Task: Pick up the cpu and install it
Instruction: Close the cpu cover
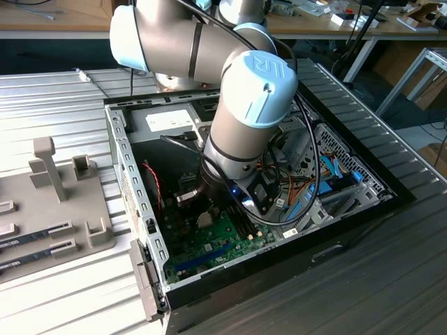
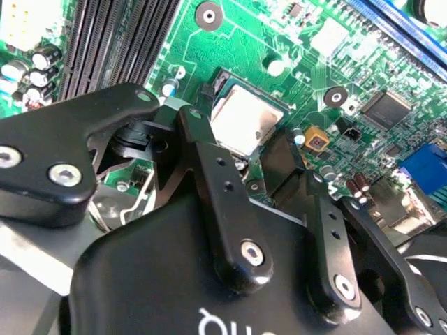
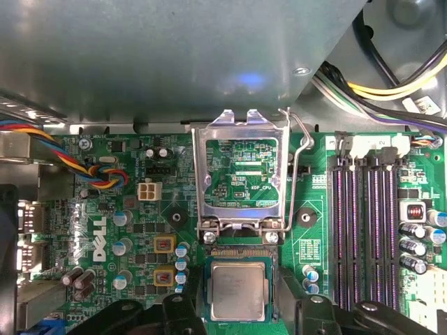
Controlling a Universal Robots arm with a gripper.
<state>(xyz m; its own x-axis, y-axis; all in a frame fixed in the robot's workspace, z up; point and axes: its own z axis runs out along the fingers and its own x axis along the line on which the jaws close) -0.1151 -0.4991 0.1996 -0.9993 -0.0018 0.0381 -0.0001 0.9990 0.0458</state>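
The cpu (image 3: 237,291), a small square chip with a green rim and a dull silver lid (image 2: 246,118), lies flat in the motherboard socket. My gripper (image 3: 241,310) is down over it inside the open computer case (image 1: 129,181). Its two black fingers (image 3: 183,310) stand at opposite edges of the chip, not shut on it. In the second wrist view the gripper (image 2: 244,143) frames the cpu from both sides. The socket's metal load plate (image 3: 241,174) is hinged upright just behind the chip, and its wire lever (image 3: 302,160) is raised. In the exterior view the gripper (image 1: 204,218) sits low over the green board.
Black memory slots (image 3: 363,230) run beside the socket. Coloured cable bundles (image 3: 105,171) and capacitors crowd the board. The power-supply box (image 1: 167,122) fills the case's far corner. A grey tray (image 1: 63,209) holding memory sticks lies on the exterior view's left.
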